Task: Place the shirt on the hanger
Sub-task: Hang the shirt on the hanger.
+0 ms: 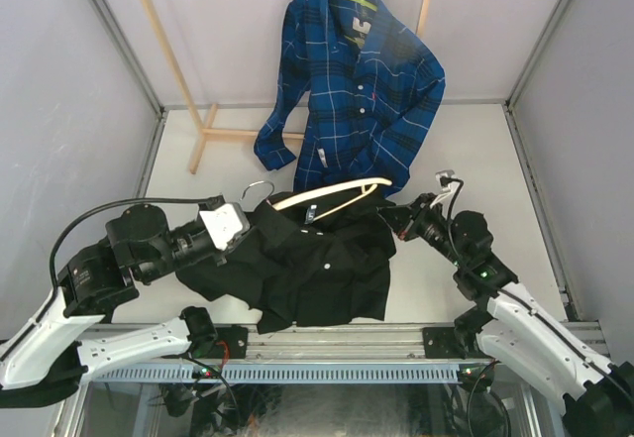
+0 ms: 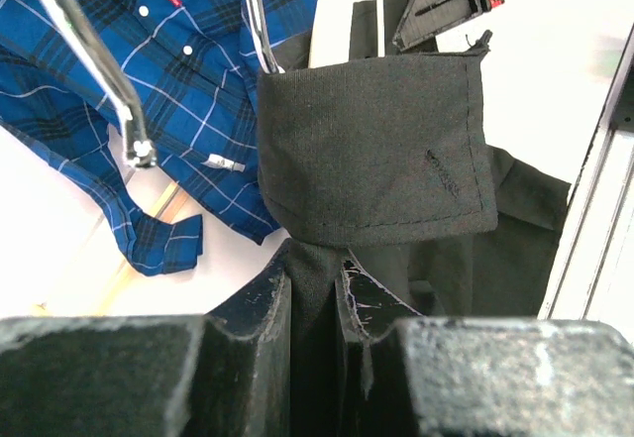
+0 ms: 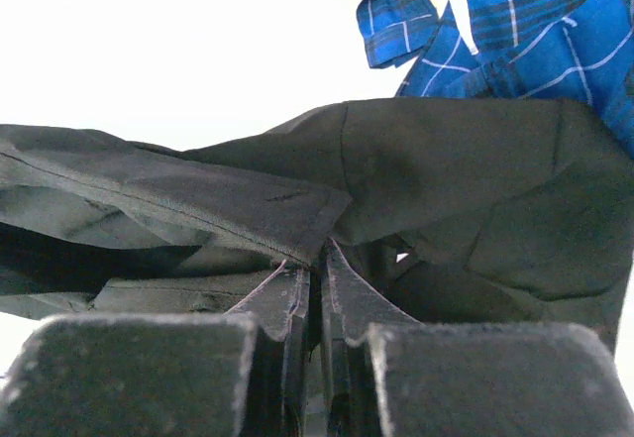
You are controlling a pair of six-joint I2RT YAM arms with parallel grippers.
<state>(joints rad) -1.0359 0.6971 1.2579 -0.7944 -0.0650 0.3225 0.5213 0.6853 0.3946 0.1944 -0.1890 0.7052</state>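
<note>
The black shirt [image 1: 322,269] hangs crumpled above the table in front of the arm bases. The cream wooden hanger [image 1: 332,196] lies along its far edge, with its silver hook [image 1: 256,187] at the left. My left gripper [image 1: 238,229] is shut on the shirt's left edge. In the left wrist view the jaws [image 2: 315,264] pinch black cloth below a folded collar [image 2: 376,150], and the metal hook [image 2: 99,60] arcs at upper left. My right gripper [image 1: 393,217] is shut on the shirt's right edge. In the right wrist view its jaws [image 3: 315,256] pinch a fold of black shirt [image 3: 446,169].
A blue plaid shirt [image 1: 352,90] hangs on a wooden rack [image 1: 178,70] at the back, its hem close behind the hanger. It also shows in the left wrist view [image 2: 149,110] and the right wrist view [image 3: 515,31]. Metal frame posts stand along both sides.
</note>
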